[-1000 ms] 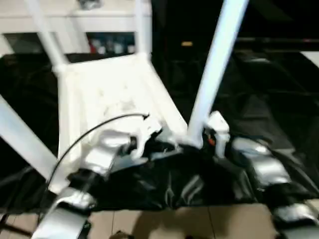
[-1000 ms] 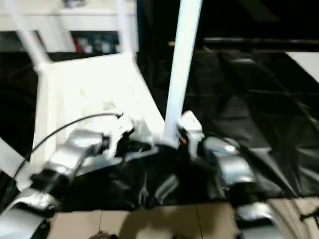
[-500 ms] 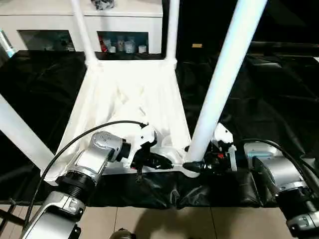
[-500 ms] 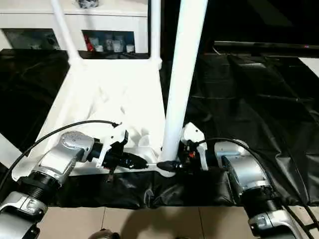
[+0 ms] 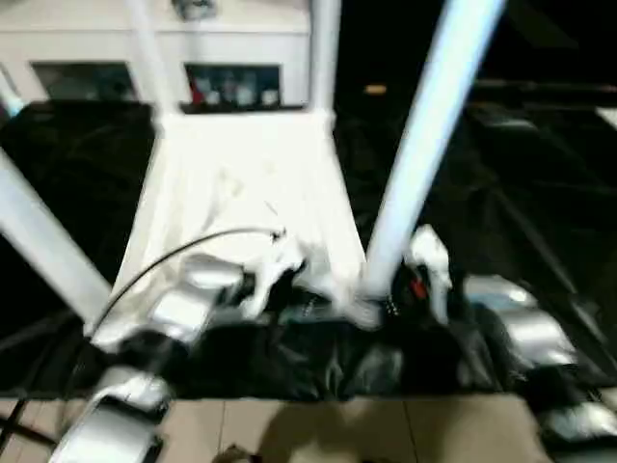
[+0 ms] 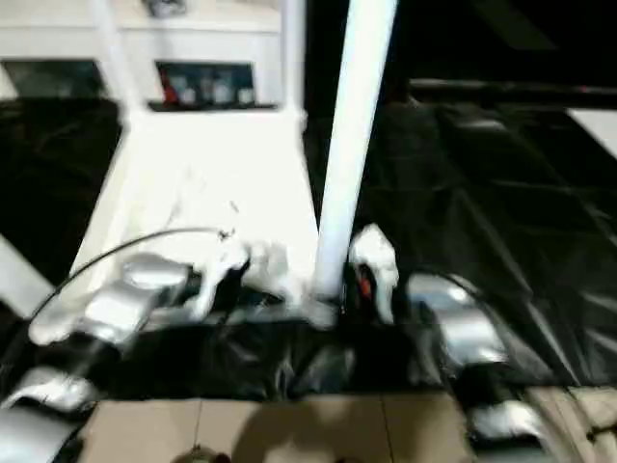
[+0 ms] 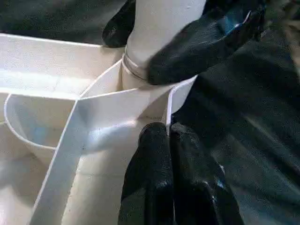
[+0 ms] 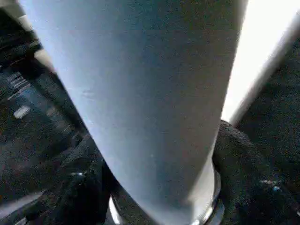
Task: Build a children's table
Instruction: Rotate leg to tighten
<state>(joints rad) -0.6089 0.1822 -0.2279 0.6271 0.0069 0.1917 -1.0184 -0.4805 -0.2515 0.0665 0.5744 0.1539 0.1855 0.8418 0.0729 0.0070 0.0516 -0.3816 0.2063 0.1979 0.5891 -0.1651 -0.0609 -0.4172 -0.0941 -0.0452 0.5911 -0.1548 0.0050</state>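
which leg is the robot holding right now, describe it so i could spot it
Find the white table top lying upside down on the black sheet. At its near corner on the robot's right stands a leg. Unlike the other three legs, it has the right gripper clasped around its base.

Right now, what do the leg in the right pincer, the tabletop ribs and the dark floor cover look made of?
Leg: looks like smooth white plastic tube with a soft sheen; a metallic-looking ring sits at its base.
Tabletop ribs: thin white moulded walls, glossy, likely plastic.
Floor cover: black sheet, creased and shiny, probably plastic film or coated fabric.
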